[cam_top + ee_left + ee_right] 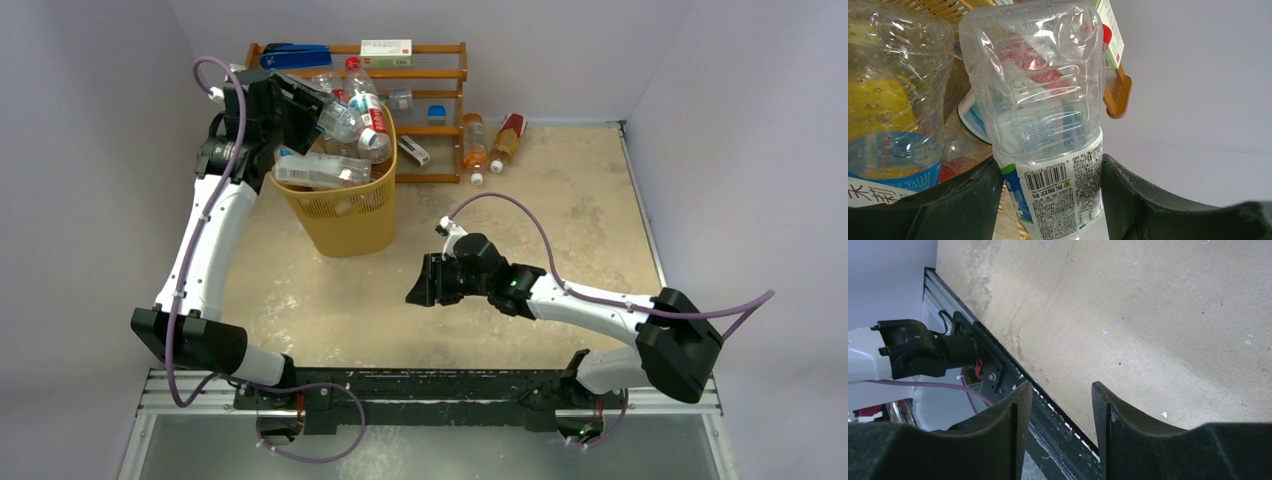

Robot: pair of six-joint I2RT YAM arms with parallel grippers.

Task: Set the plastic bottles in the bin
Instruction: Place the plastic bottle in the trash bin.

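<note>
The yellow mesh bin (345, 225) stands at the back left, piled above its rim with several plastic bottles (320, 172). My left gripper (318, 116) is over the bin's far rim, opening around a clear bottle (345, 122) with a white and blue label. In the left wrist view the gripper (1050, 167) has its fingers against both sides of this bottle (1043, 100), with other bottles (888, 110) packed to its left. An orange bottle (474, 143) and a red-labelled bottle (507, 138) lie on the table by the rack. My right gripper (414, 290) is open and empty, low over the table's middle; it also shows in the right wrist view (1062, 392).
A brown wooden rack (445, 90) stands against the back wall behind the bin, with a blue stapler (295, 55) and a small box (385, 50) on top. Grey walls close in left, right and back. The front rail (1013, 375) lies below my right gripper.
</note>
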